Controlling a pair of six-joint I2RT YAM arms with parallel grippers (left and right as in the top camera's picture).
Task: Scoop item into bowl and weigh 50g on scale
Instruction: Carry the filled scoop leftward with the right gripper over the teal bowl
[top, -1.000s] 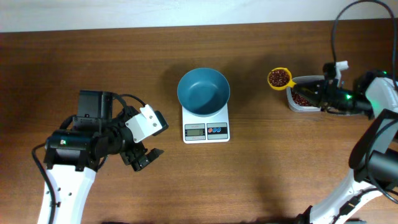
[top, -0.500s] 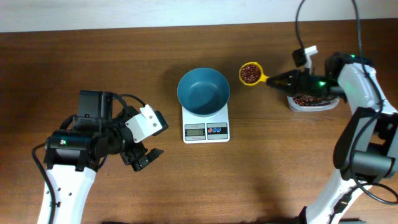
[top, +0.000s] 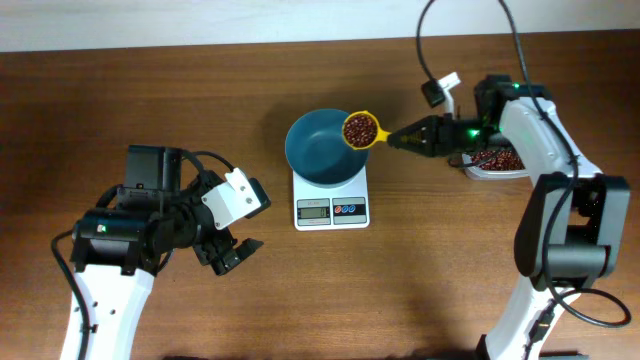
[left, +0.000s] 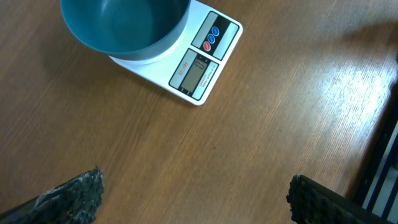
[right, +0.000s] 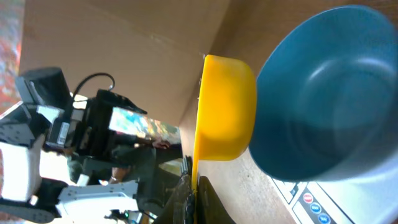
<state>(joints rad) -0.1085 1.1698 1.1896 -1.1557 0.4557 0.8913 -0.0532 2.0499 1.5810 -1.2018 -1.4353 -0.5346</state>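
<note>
Up top, overhead cam: R arm reaches in from the right, right gripper (top: 410, 138) clamped tight on the handle of a yellow scoop (top: 384, 136)
Scoop load: heaped w/ dark red-brown beans (top: 360, 130), cup level, hanging over the right rim of the teal bowl (top: 318, 152)
Bowl: sits on the white scale (top: 331, 210), looks empty, no beans seen inside
Tub: clear tub (top: 485, 174) w/ more beans, by the R arm's wrist, well apart from the scale
L side: left gripper (top: 232, 254) low-left over the table (top: 450, 280), jaws spread wide, holding nothing
Left wrist cam: bowl and scale top-left, display digits too small to read; both fingertips (left: 71, 196) at the bottom corners, far apart, bare wood between
Right wrist cam: scoop's yellow underside just beside the bowl's rim; beans hidden from here; the gripper's dark fingers show only as a sliver at the bottom edge, pinched on the handle
Handling, my read: beans are tiny, hard, light, loose, so they'll roll and bounce; tip slow, cup well over the bowl's middle
Grip, my read: scoop is stiff plastic, thin handle is the place to hold; a wrist roll should pour
Risk: bowl only rests on the scale, a knock on the rim could shift it or spoil the reading
</note>
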